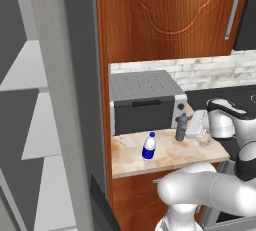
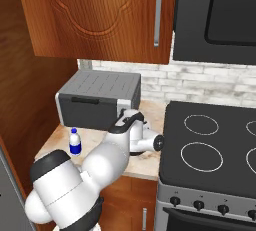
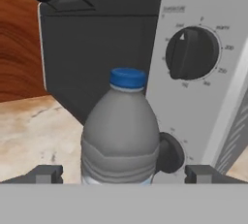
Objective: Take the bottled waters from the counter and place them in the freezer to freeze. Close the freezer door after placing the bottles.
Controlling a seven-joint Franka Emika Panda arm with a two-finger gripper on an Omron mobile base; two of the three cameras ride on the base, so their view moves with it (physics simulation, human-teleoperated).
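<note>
- The gripper (image 3: pixel 124 173), jaws spread wide, frames the grey bottle (image 3: pixel 121 131) standing on the counter (image 1: pixel 165 157) just before the toaster oven (image 1: pixel 145 100).
- First pickup is still to come; the blue-labelled bottle (image 1: pixel 148 146) waits nearby, untouched.
- Next, likely: close on the bottle, lift, carry to the open freezer (image 1: pixel 30 125).

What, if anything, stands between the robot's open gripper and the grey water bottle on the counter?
Nothing visible does. In the hand view the grey bottle stands upright between the fingertips of the open gripper, with the toaster oven close behind it. The blue-labelled bottle stands apart to one side.
</note>
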